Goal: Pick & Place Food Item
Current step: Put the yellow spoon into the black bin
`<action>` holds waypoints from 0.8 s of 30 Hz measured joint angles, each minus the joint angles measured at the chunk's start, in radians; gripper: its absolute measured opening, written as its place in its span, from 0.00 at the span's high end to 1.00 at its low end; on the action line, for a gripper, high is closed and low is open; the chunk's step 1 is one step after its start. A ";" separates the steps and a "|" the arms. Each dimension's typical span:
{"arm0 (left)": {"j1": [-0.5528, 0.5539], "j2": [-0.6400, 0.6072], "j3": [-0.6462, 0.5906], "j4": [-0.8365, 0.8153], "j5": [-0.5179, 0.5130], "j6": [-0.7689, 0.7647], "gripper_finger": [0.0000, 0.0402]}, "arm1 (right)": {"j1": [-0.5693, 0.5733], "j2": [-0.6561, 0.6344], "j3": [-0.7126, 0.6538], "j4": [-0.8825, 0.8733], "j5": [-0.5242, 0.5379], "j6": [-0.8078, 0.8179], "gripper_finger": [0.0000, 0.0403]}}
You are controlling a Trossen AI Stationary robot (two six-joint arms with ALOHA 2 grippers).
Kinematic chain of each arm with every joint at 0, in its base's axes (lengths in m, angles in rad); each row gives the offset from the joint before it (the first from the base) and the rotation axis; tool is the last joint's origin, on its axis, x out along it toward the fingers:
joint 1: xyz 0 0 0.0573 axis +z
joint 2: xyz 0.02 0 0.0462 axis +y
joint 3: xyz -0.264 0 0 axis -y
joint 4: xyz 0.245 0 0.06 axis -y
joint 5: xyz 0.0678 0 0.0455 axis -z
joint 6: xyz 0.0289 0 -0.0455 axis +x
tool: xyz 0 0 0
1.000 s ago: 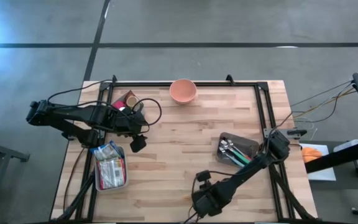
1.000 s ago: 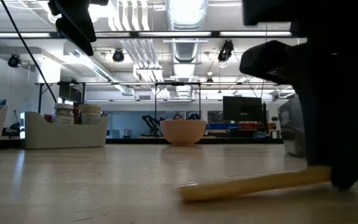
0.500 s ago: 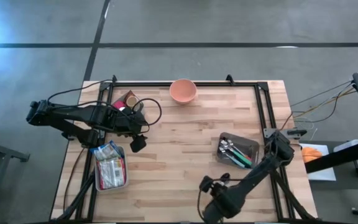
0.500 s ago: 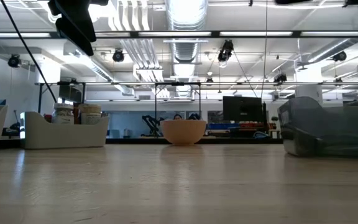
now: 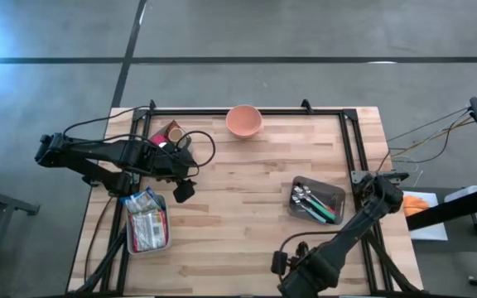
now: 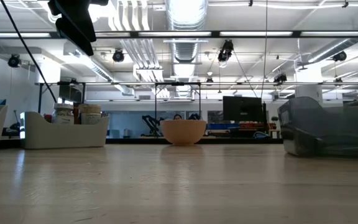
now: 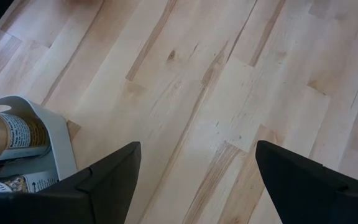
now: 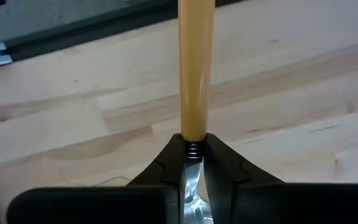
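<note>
Near edge: the right gripper [image 8: 193, 149] is seen raised over the tabletop [image 5: 247, 190], its fingers clamped on the metal end of a tan-handled utensil [image 8: 196, 68], whose handle juts straight forward.
Held thing: a stiff, light tool is judged, not food; which kind cannot be told.
Food item: the food packets [image 5: 146, 222] are found lying in the grey tray [image 5: 167, 236] on the left side, well apart from the right fingers.
Handling: the packets are judged light, soft and crinkly, likely slippery; a pinch across a packet's narrow width or a raised edge is advised, gently.
Left gripper [image 5: 183, 190]: it is held above bare wood just beside the tray's far corner, fingers [image 7: 114, 180] spread wide, nothing between them.
Gap: the packets are placed to the near side of these fingers, close but not touched.
Right side: a utensil tray [image 5: 338, 194] is noted.
Farther: a jar tray [image 6: 64, 134] is seen.
Far edge: a pink bowl [image 5: 243, 121] is seen empty, a likely target.
</note>
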 joint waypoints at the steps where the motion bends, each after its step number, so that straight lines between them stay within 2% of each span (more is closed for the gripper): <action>1: 0.000 0.000 0.000 0.000 0.000 0.000 0.19 | 0.003 0.000 0.000 0.001 0.002 -0.005 0.93; 10: 0.000 0.000 0.000 0.000 0.000 0.000 0.19 | 0.033 -0.005 -0.008 -0.028 0.016 0.054 0.93; 20: 0.000 0.000 0.000 0.000 0.000 0.000 0.19 | 0.065 -0.006 -0.005 -0.079 0.026 0.052 0.93; 24: 0.000 0.000 0.000 0.000 0.000 0.000 0.19 | 0.064 -0.006 -0.002 -0.130 0.042 0.004 0.93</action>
